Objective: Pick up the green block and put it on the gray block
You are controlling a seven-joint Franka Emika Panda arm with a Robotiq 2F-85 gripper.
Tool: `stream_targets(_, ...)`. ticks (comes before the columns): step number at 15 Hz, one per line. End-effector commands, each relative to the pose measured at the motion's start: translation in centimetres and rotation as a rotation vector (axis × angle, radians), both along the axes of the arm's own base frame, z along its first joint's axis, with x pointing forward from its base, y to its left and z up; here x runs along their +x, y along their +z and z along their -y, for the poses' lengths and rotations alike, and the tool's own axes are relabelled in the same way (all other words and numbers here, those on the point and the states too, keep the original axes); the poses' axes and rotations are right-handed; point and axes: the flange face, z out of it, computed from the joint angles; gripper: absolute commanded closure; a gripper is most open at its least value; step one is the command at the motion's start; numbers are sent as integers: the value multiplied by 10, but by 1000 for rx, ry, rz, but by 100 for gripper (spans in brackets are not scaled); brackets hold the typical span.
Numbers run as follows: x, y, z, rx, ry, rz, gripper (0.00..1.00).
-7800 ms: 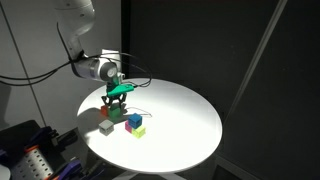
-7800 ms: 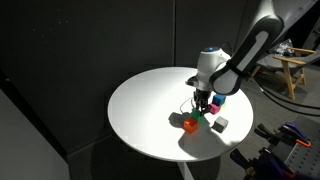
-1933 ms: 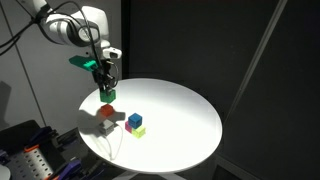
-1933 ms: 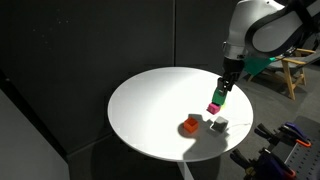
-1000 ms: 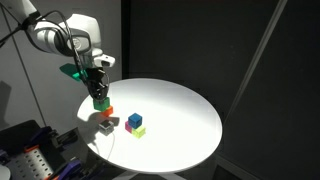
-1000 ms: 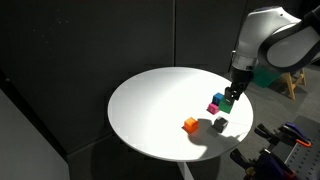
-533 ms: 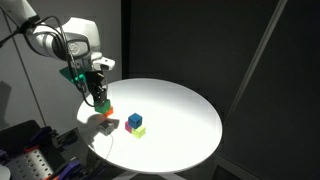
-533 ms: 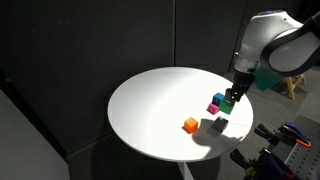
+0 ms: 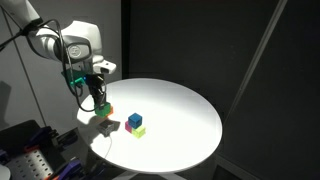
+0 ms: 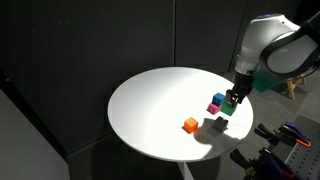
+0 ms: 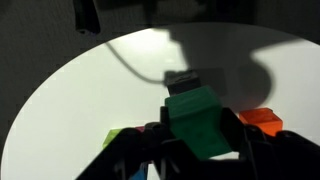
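My gripper (image 9: 99, 101) is shut on the green block (image 9: 101, 105) and holds it in the air just above the table's edge. In an exterior view the gripper (image 10: 231, 103) holds the green block (image 10: 229, 107) above and slightly beside the gray block (image 10: 219, 124). The gray block (image 9: 104, 127) sits on the white round table (image 9: 175, 110), in the arm's shadow. In the wrist view the green block (image 11: 200, 120) fills the space between the fingers of the gripper (image 11: 200, 138). The gray block (image 11: 185, 78) lies beyond it, dark in shadow.
An orange block (image 10: 189, 125) sits near the gray one and shows in the wrist view (image 11: 262, 120). A blue block (image 9: 134, 120) and a lime block (image 9: 138, 130) sit together. A magenta block (image 10: 214, 107) lies close to the gripper. The table edge is close.
The gripper, still holding the green block, has moved up and closer to the gray block. The blocks on the table have not moved.
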Motion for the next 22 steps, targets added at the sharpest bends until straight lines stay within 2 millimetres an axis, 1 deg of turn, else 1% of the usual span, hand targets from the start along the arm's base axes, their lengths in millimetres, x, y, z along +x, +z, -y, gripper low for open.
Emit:
stream_targets(1, -1, -2, 4, -19, -39, -5, 71)
stream_targets(5, -1, -4, 4, -15, -56, -12, 71)
stream_targets(6, -1, -5, 1, -3, -39, -12, 71)
stream_targets(7, -1, -5, 1, -3, -40, -14, 46)
stream_targets(17, -2, -7, 1, -3, -39, -18, 46)
stream_targets(18, -2, -7, 1, -3, -39, -18, 71)
stream_targets(22, -2, -9, -1, -5, -38, -22, 71)
